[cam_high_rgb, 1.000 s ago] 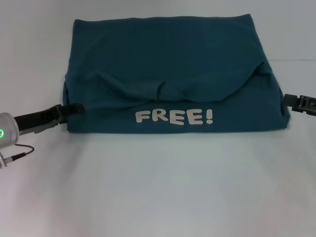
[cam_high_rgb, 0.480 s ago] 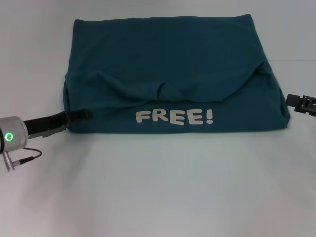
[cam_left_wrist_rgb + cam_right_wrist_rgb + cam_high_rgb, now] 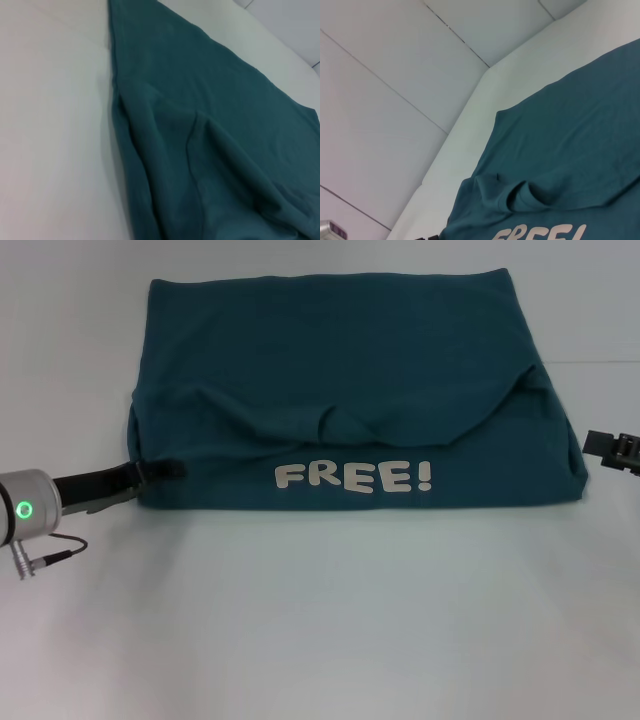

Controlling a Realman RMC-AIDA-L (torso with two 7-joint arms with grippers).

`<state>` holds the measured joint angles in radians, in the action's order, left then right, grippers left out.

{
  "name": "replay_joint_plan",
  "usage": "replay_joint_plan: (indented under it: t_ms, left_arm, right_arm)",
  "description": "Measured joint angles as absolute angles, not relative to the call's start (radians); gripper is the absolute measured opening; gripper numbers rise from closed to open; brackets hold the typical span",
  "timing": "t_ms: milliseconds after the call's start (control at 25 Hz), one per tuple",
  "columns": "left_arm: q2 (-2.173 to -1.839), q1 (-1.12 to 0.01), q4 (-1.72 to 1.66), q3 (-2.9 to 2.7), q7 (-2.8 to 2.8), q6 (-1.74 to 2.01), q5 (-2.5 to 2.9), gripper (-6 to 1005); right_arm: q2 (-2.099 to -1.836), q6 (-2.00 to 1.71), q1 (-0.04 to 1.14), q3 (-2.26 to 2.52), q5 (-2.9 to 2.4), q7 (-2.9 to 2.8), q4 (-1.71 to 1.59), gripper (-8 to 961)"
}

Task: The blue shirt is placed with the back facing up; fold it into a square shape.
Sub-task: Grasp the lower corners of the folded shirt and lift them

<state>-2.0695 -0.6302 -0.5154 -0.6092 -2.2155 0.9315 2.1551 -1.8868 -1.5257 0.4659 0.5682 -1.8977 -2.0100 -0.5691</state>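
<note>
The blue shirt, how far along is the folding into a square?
The dark teal-blue cotton T-shirt already lies in a compact, roughly rectangular fold, with a bottom flap turned up showing the white FREE! lettering. The left gripper sits at its near-left corner; the right gripper sits just off its right edge. The top layer is rumpled, so squaring it up looks unfinished.

From my head the light is bright and soft, and it seems to come from above. The white bench [image 3: 330,620] looks even, with no glare. A thin, faint shadow lies under the near edge of the blue shirt [image 3: 340,370]. That view is sharp. My left wrist view is blurry, most of all in the lower right. My right wrist view is a bit soft too.
</note>
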Motion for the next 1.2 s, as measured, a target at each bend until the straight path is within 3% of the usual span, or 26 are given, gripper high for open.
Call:
replay_joint_plan:
  t_ms: [80, 320, 520, 760, 1080, 1200]
  left_arm:
    - [-2.070, -0.630, -0.520, -0.616, -2.220, 0.928, 2.165, 675]
    - [-2.071, -0.634, -0.524, -0.635, -2.222, 0.926, 2.176, 460]
    - [-2.070, -0.629, -0.535, -0.633, -2.222, 0.951, 2.176, 223]
    - [-2.051, -0.631, -0.547, -0.589, -2.223, 1.059, 2.171, 34]
    - [-2.036, -0.641, -0.576, -0.559, -2.274, 1.108, 2.177, 27]
    - [-2.035, -0.645, -0.577, -0.560, -2.276, 1.095, 2.177, 24]
  right_arm:
    - [-1.887, -1.526, 0.464, 0.568, -1.896, -2.012, -0.569, 908]
    - [-1.884, -1.528, 0.463, 0.560, -1.897, -2.016, -0.569, 904]
    - [-1.881, -1.526, 0.463, 0.561, -1.903, -2.018, -0.569, 901]
    - [-1.867, -1.516, 0.477, 0.561, -1.979, -2.074, -0.578, 897]
    - [-1.790, -1.462, 0.576, 0.568, -2.245, -2.330, -0.595, 892]
    - [-1.779, -1.443, 0.630, 0.569, -2.362, -2.413, -0.624, 890]
